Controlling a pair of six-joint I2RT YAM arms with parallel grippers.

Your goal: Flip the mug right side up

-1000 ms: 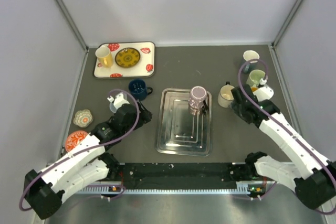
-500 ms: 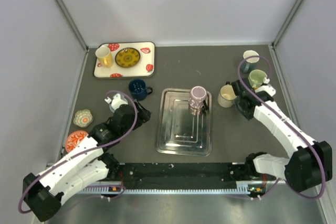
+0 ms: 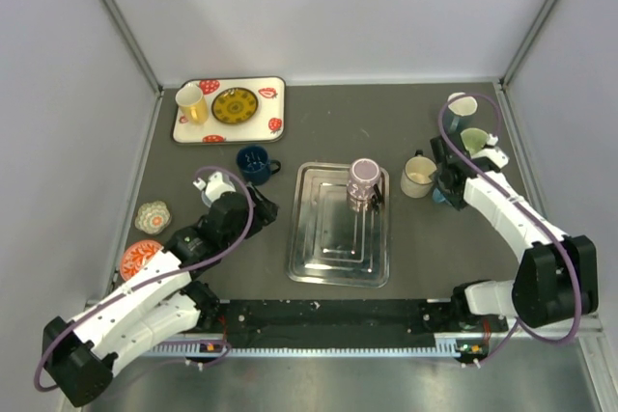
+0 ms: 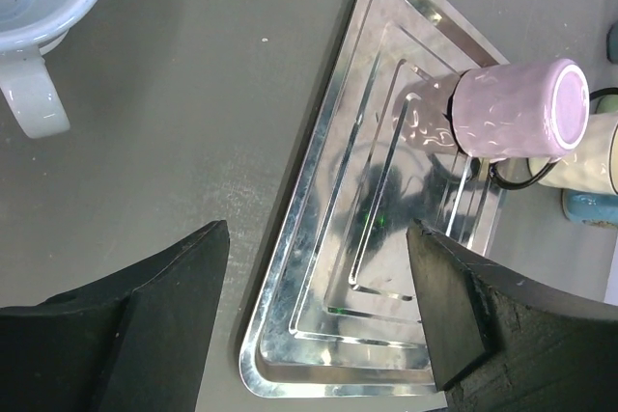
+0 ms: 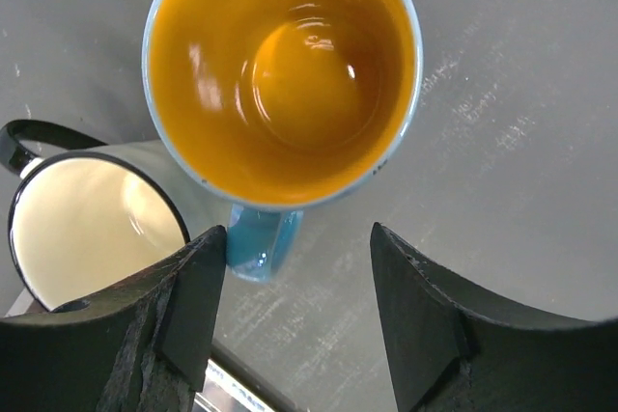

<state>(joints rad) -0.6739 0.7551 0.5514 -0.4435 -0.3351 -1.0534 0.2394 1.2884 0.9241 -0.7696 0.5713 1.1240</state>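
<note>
At the left of the dark grey matte table [image 3: 435,248], the left gripper [image 4: 314,267] hovers empty, jaws wide apart, facing the ribbed silver metal tray [image 3: 328,238], probably lining up a grasp. The pink ceramic mug [image 3: 364,183] stands base up on the tray's far right part, not yet flipped. Further right, the right gripper [image 5: 297,248] hangs empty with jaws apart above an upright blue mug with an orange interior [image 5: 280,65], beside a cream mug [image 5: 87,219]. Plain pale walls [image 3: 338,16] enclose the table.

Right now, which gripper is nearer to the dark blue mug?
Left. The left gripper is just on the near side of the dark blue mug; the right gripper is across the tray, over an orange-lined mug.
</note>
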